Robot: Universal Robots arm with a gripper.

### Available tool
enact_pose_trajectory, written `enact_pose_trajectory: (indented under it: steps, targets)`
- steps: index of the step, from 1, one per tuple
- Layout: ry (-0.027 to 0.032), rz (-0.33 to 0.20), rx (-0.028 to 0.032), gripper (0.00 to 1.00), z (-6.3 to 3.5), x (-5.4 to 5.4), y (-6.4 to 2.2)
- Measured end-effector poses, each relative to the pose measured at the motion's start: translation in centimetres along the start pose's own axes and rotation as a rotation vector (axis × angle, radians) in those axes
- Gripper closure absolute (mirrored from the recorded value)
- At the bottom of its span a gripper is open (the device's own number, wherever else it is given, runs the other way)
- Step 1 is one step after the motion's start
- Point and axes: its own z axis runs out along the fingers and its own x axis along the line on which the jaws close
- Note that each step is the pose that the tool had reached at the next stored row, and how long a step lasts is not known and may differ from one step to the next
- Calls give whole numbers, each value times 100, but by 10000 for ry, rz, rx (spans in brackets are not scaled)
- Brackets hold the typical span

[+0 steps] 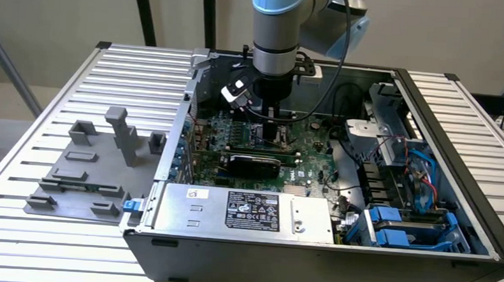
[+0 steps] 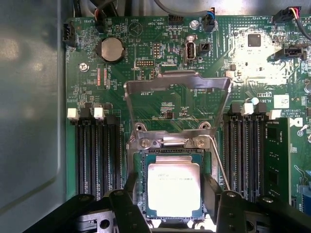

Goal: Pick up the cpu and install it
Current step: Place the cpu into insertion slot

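Wrist view looks straight down on the cpu, level in the open socket on the motherboard, fully seated or not I cannot tell. The load plate stands flipped up. The claw is clenched on the cpu by two opposite edges. It looks light, thin, stiff and fragile. I judge those bare edges the safest hold, kept level.

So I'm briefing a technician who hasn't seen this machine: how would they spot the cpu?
Inside the open computer case, find the green motherboard and the two banks of black memory slots. Between them, next to the flipped-up metal frame, is the cpu: a square chip with a silvery lid, unlike the dark components around it.
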Motion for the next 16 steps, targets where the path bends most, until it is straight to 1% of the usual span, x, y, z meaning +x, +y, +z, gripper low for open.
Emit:
enact_pose_trajectory:
  steps: [7, 13, 16]
  targets:
    - [2, -18, 0, 37, -29, -10, 3]
    - [6, -39, -4, 37, -30, -11, 3]
    - [17, -44, -10, 37, -28, -10, 3]
